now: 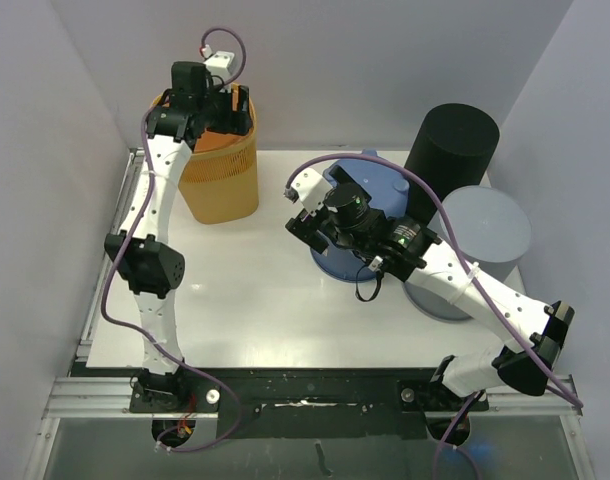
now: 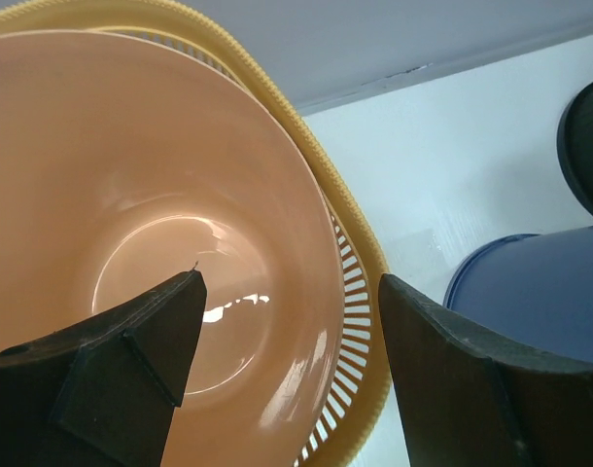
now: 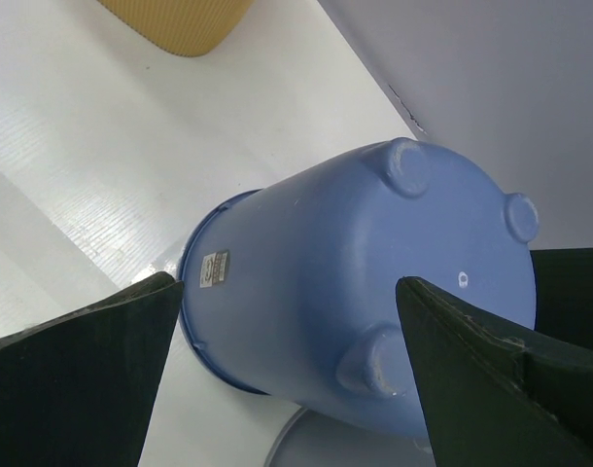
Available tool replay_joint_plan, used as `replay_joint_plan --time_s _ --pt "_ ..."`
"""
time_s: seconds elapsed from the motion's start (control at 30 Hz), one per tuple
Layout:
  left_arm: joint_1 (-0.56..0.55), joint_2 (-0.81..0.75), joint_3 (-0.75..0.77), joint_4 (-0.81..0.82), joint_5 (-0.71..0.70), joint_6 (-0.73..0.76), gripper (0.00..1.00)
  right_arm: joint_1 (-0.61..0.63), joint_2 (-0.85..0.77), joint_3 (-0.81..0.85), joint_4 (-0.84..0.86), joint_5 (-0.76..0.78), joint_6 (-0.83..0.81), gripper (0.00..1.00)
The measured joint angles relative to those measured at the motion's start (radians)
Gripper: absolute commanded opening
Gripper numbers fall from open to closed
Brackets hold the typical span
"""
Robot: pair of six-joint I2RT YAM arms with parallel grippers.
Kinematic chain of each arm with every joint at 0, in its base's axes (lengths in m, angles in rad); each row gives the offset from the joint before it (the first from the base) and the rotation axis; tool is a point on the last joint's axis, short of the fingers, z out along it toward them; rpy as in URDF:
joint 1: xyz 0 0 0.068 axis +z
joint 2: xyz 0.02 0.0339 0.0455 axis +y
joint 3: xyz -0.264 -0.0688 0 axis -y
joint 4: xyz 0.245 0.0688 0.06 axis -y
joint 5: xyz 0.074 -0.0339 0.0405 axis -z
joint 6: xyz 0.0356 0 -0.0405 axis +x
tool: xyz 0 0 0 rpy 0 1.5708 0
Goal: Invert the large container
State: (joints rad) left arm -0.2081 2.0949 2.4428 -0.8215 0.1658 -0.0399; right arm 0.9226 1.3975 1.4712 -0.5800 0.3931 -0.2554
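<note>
The orange slotted basket (image 1: 220,175) stands upright, mouth up, at the table's back left. My left gripper (image 1: 230,100) is open at its rim. In the left wrist view the gripper (image 2: 289,282) straddles the basket wall (image 2: 131,175), one finger inside and one outside. A blue container (image 1: 385,185) stands upside down mid-table, its round feet up (image 3: 355,263). My right gripper (image 1: 303,213) is open and hovers at its near-left side, one finger beside its rim and the other in front of its base in the right wrist view (image 3: 289,284), not touching.
A tall black cylinder (image 1: 450,150) stands behind the blue container at the back right. A grey container (image 1: 490,230) sits bottom up at the right edge, touching the blue one. White walls close in on the left, the back and the right.
</note>
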Motion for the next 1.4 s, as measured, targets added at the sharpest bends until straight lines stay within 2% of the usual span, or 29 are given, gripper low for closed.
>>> replay_joint_plan --time_s 0.17,0.23,0.3,0.37,0.53,0.6,0.67,0.7,0.8,0.9,1.03,1.13,1.23,1.4 --pt "-0.003 0.049 0.004 -0.009 -0.003 0.0 0.7 0.0 0.001 0.0 -0.002 0.003 0.0 0.98" --pt "0.0 0.053 -0.001 -0.009 -0.005 0.0 0.64 0.0 0.004 0.0 -0.008 0.001 0.174 0.99" --pt "-0.001 0.053 -0.002 -0.01 -0.005 0.0 0.55 0.007 0.012 0.0 -0.019 0.003 0.335 0.99" --pt "-0.006 0.053 -0.004 -0.01 -0.005 0.001 0.43 0.012 0.026 0.0 -0.037 0.011 0.426 0.99" --pt "-0.025 0.053 -0.013 -0.006 0.002 0.006 0.15 0.022 0.045 -0.022 -0.092 0.017 0.566 0.98" --pt "-0.035 0.052 -0.018 -0.002 0.003 0.01 0.05 0.026 0.033 -0.052 -0.106 0.012 0.601 0.94" --pt "-0.043 0.051 -0.02 0.001 -0.002 0.017 0.0 0.028 0.018 -0.082 -0.127 0.001 0.633 0.88" --pt "-0.046 0.05 -0.022 0.001 -0.006 0.019 0.0 0.028 0.01 -0.098 -0.134 -0.005 0.647 0.84" --pt "-0.051 0.042 -0.032 0.003 -0.014 0.022 0.0 0.028 -0.013 -0.159 -0.138 -0.011 0.686 0.64" --pt "-0.053 0.021 -0.067 0.021 -0.014 0.019 0.0 0.015 -0.018 -0.237 -0.135 0.002 0.713 0.57" --pt "-0.061 -0.013 -0.124 0.045 -0.014 0.01 0.0 -0.081 0.0 -0.29 -0.101 0.012 0.704 0.56" --pt "-0.071 -0.05 -0.18 0.066 -0.031 0.0 0.0 -0.206 0.045 -0.271 -0.046 0.008 0.671 0.6" --pt "-0.073 -0.085 -0.224 0.069 -0.03 -0.005 0.0 -0.316 0.144 -0.196 0.006 -0.005 0.617 0.63" --pt "-0.073 -0.103 -0.233 0.061 -0.038 -0.01 0.0 -0.438 0.351 0.029 0.044 -0.022 0.529 0.64"
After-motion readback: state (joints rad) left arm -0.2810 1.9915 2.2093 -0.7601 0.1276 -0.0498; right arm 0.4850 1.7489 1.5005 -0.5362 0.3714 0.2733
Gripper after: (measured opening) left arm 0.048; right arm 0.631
